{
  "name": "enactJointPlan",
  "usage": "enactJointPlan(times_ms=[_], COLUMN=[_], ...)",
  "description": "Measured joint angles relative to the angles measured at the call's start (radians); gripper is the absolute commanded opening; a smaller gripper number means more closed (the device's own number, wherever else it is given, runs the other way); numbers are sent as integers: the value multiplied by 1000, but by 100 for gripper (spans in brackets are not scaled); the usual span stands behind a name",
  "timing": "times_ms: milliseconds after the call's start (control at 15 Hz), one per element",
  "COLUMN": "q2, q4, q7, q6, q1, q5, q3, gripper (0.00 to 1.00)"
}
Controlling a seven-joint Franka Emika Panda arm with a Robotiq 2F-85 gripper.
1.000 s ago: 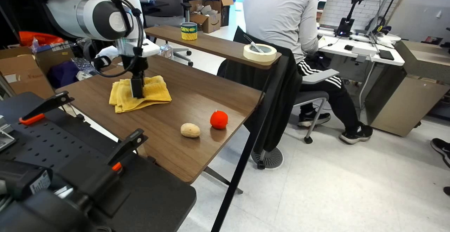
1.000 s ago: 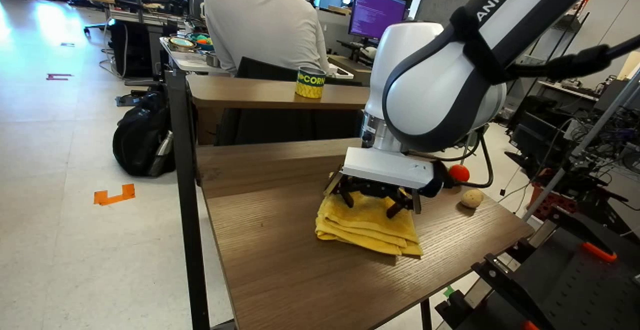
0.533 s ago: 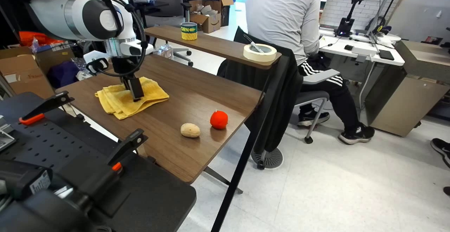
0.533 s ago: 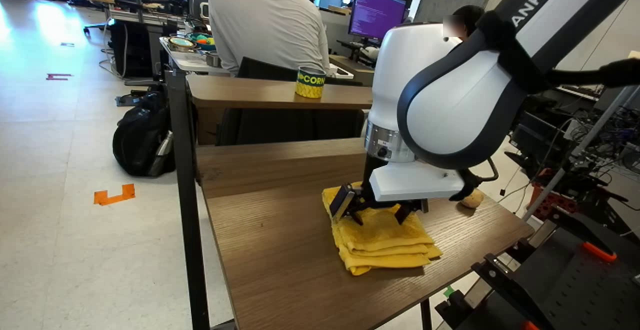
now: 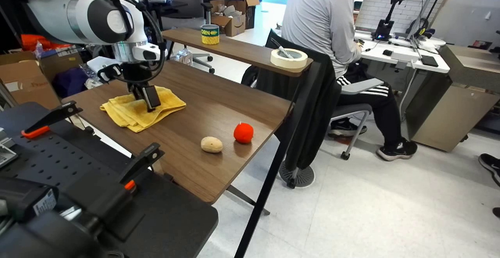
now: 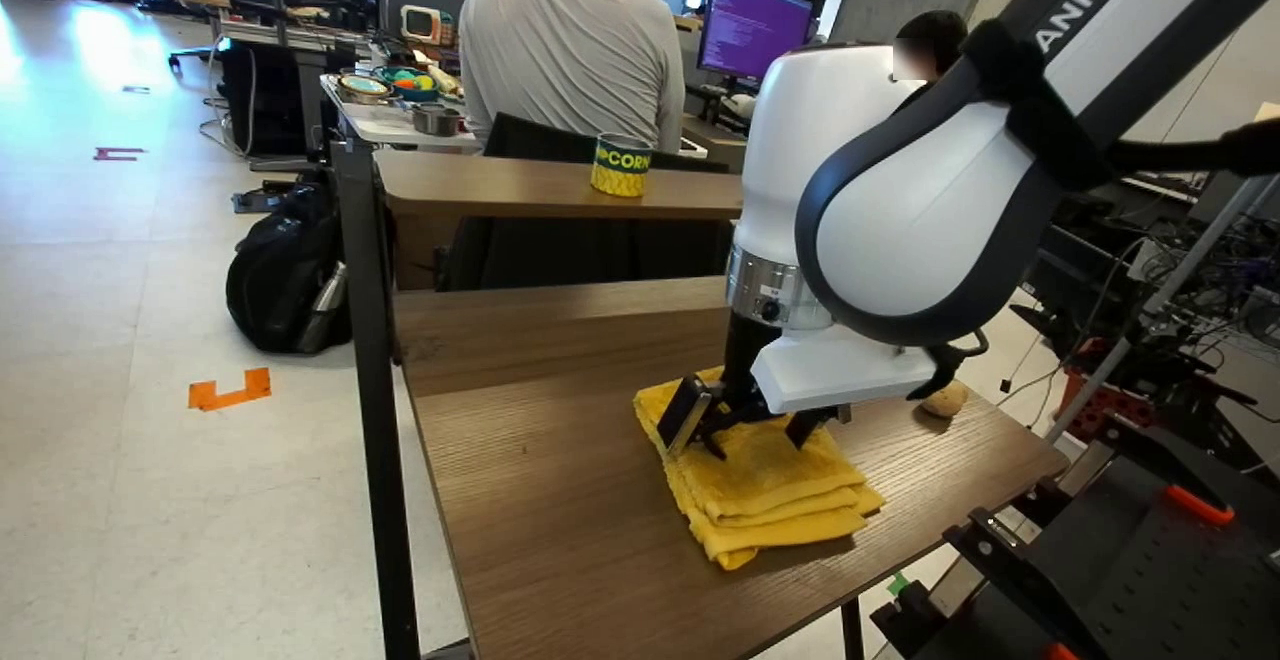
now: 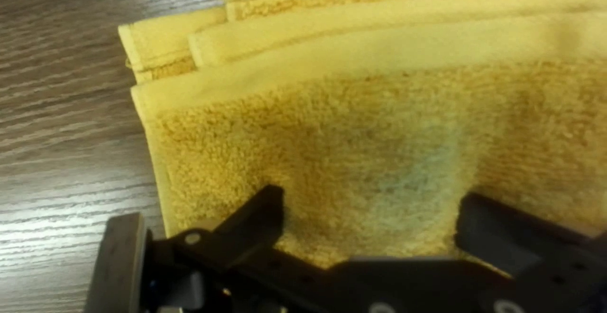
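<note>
Ana: "Where is the folded yellow towel [image 6: 765, 475], and is it gripped?"

Ben: "On the wooden table [image 6: 530, 530], lower half, just right of centre in an exterior view. Above it the gripper [image 7: 370, 208] has its fingers [image 7: 258, 220] spread wide, clenching nothing; whether they touch cloth is unclear."

Ana: "How would it handle?"

Ben: "Probably light, soft and floppy, neither slippery nor breakable. Pinching an edge where layers stack looks surest."

Ana: "Which way does it point?"

Ben: "In an exterior view its long axis seems to slant from upper left to lower right, stacked hems [image 6: 800, 525] at the lower end."
</note>
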Motion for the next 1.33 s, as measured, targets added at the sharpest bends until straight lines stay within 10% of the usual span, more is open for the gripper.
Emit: enactJointPlan(times_ms=[733,1333], q2=[110,-3], q4=[187,-72], q7=[-1,-165], q6=[51,135], q1=[-327,-151], q5=[286,220], q3=[4,42], gripper=[100,100])
